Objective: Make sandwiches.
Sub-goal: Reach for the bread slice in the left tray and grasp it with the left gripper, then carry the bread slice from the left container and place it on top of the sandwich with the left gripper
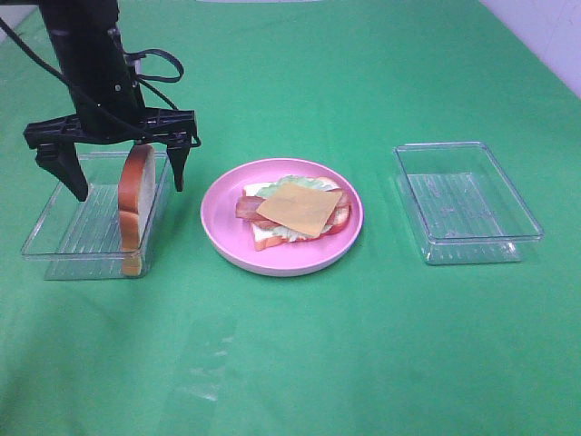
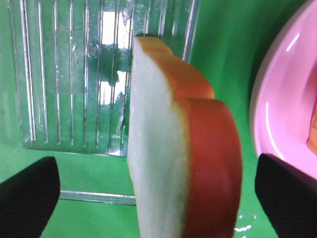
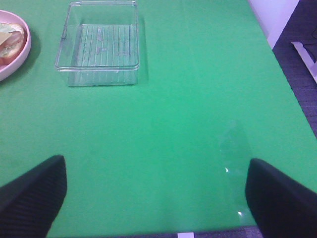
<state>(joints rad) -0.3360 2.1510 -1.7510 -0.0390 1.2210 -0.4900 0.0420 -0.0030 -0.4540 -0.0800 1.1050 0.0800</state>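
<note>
A white bread slice (image 1: 138, 207) with orange-brown crust stands on edge in the left clear tray (image 1: 77, 232), against its right wall. My left gripper (image 1: 128, 186) is open wide, its fingers on either side of the slice and not touching it; the left wrist view shows the slice (image 2: 168, 163) between the two black fingertips (image 2: 27, 198). On the pink plate (image 1: 272, 263) lies a stack: bread slice (image 1: 268, 238), lettuce (image 1: 290, 183), bacon (image 1: 247, 207), cheese square (image 1: 300, 207) on top. My right gripper (image 3: 153, 198) is open and empty above bare cloth.
An empty clear tray (image 1: 467, 202) stands right of the plate; it also shows in the right wrist view (image 3: 99, 44). Green cloth covers the table. The table's edge and a dark floor show at the right of the right wrist view (image 3: 302, 74).
</note>
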